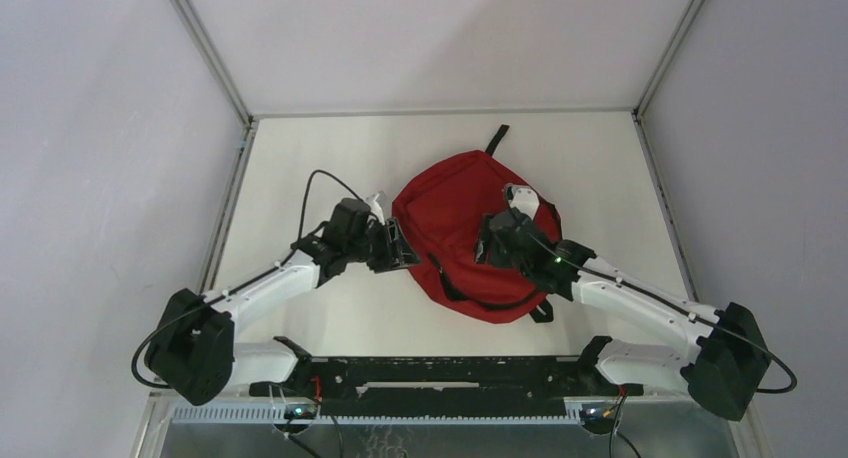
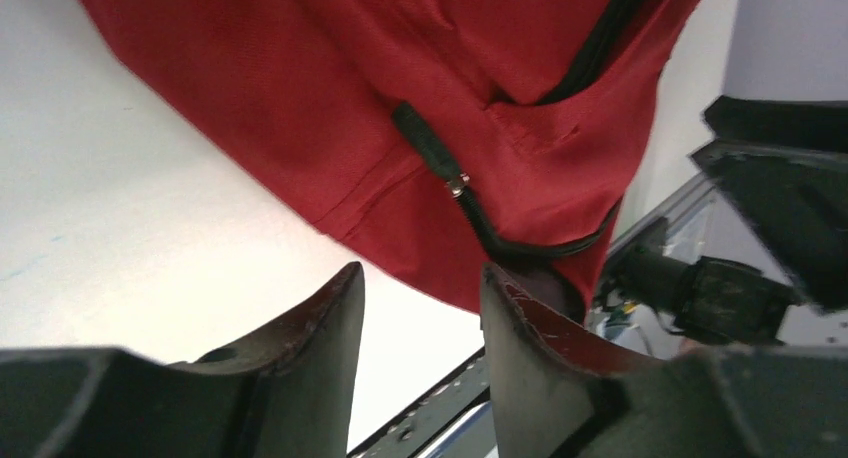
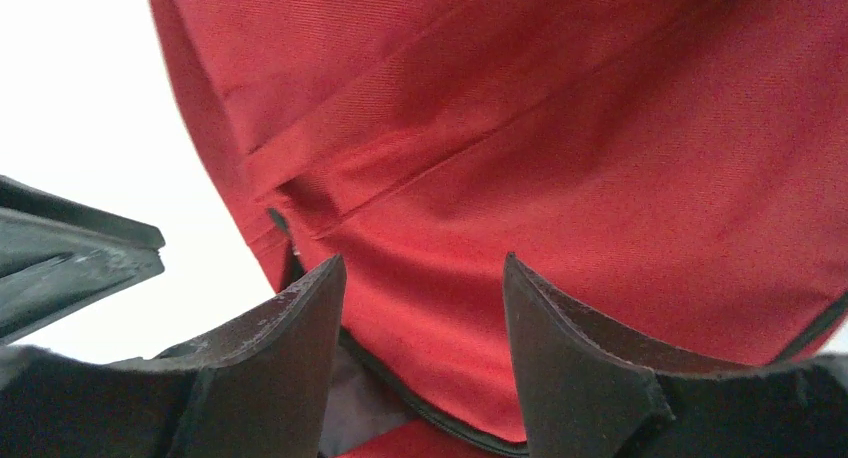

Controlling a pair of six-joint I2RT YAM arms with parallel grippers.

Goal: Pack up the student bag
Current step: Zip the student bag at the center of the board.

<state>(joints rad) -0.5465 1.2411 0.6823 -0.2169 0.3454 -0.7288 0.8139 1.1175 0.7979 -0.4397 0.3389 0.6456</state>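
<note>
The student bag, a soft red backpack with black zipper trim, lies flat in the middle of the table. My left gripper is at the bag's left edge, jaws open and empty, just short of the red fabric and its black zipper pull. My right gripper hovers over the bag's middle right, jaws open, with red fabric under them. A zipper line gapes a little near the fingers and shows grey lining.
A black strap loop sticks out at the bag's far end and a black zipper curves along its near side. The black rail runs along the near table edge. White walls enclose the table.
</note>
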